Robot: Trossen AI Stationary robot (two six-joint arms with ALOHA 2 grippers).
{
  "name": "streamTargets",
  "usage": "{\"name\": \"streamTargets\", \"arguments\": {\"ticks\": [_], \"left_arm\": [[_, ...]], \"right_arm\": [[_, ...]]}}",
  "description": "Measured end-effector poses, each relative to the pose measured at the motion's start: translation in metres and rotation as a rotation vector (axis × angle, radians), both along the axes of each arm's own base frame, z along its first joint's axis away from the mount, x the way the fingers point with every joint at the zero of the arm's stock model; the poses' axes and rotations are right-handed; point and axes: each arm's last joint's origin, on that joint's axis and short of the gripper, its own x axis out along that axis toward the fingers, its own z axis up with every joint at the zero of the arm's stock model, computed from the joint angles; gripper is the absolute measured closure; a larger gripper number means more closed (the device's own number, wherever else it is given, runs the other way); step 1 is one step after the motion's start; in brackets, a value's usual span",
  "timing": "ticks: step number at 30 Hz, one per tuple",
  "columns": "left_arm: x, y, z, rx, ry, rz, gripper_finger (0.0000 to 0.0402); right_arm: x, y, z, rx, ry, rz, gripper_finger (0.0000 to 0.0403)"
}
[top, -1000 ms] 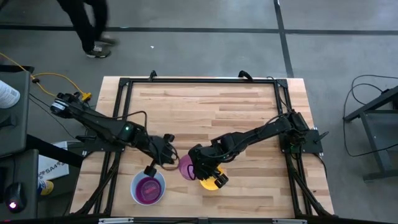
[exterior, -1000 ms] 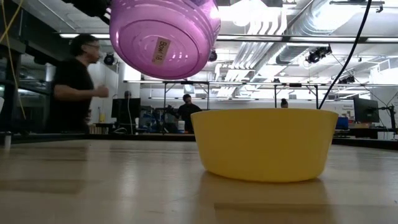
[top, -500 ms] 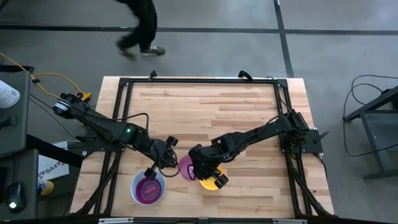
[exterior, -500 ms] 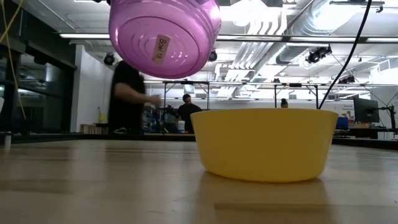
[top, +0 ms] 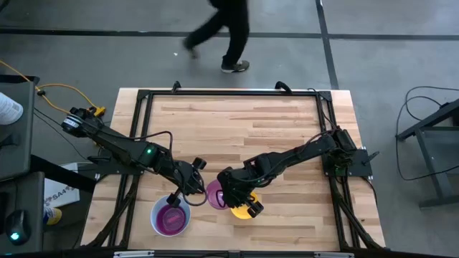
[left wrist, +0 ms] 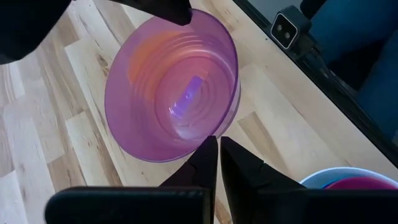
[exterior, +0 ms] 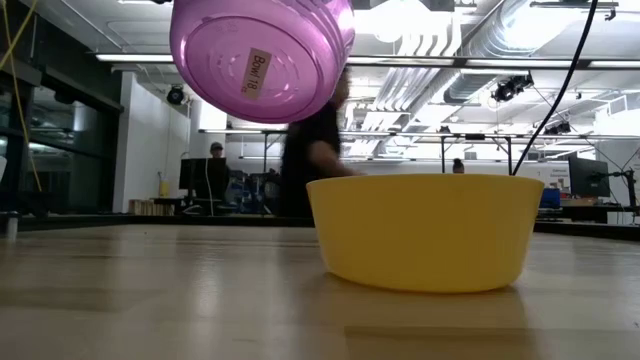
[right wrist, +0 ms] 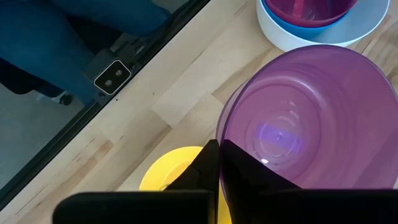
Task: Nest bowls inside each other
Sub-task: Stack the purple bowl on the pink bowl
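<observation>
Though pressed fully together, pinches a thin rim all the same: right gripper [right wrist: 217,146] closed on the edge of the purple bowl [right wrist: 305,124], held tilted in the air above the table [top: 244,129]. Opposite, at the left gripper [left wrist: 217,142], only a slit between the fingers, tips set at the same bowl's rim and apparently clamped on it as well. Hard to see the contact itself from above, with both wrists crowding over the bowl near the table edge lowest in the high view. Just beside, and partly hidden beneath the right arm, a yellow bowl [exterior: 425,230], upright on the wood, inside not visible from table height. Toward the left arm's side of that same edge, apart from the held bowl, a white bowl [top: 154,211] with a blue bowl [right wrist: 311,26] nested in it and a magenta bowl [right wrist: 311,7] inside that, cut off in both wrist views. Plenty of bare board across the middle and far side. Beyond the far edge, a person [top: 222,32] mid-stride on the floor.
</observation>
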Motion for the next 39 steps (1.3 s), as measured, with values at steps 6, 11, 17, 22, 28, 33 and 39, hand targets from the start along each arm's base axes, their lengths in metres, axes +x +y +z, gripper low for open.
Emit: {"name": "streamTargets", "arguments": {"ticks": [6,11,17,22,28,33,39], "left_arm": [[0.0000,0.0000,0.0000,-0.001,0.000,0.001,0.0382],[0.0000,0.0000,0.0000,0.028,-0.014,-0.028,0.0382],[0.0001,-0.0001,0.0001,0.033,-0.018,-0.037,0.0376],[0.0001,-0.0002,0.0001,0.027,-0.017,-0.032,0.0335],[0.0001,-0.0002,0.0001,0.026,-0.016,-0.032,0.0303],[-0.0002,-0.0008,0.0001,0.011,-0.010,-0.051,0.0302],[0.0001,-0.0022,0.0011,-0.016,-0.014,-0.087,0.0302]], "right_arm": [[0.0000,0.0000,0.0000,0.000,0.000,0.000,0.0399],[0.0000,0.0000,0.0000,0.000,0.000,0.000,0.0399],[0.0001,0.0000,0.0000,0.000,-0.001,0.000,0.0399],[0.0001,0.0000,0.0000,0.000,-0.001,-0.001,0.0399],[0.0000,0.0000,0.0000,-0.001,-0.001,0.000,0.0399],[-0.0001,0.0000,-0.0001,-0.016,-0.013,0.026,0.0399],[-0.0013,-0.0003,-0.0009,-0.041,-0.018,0.065,0.0399]]}}
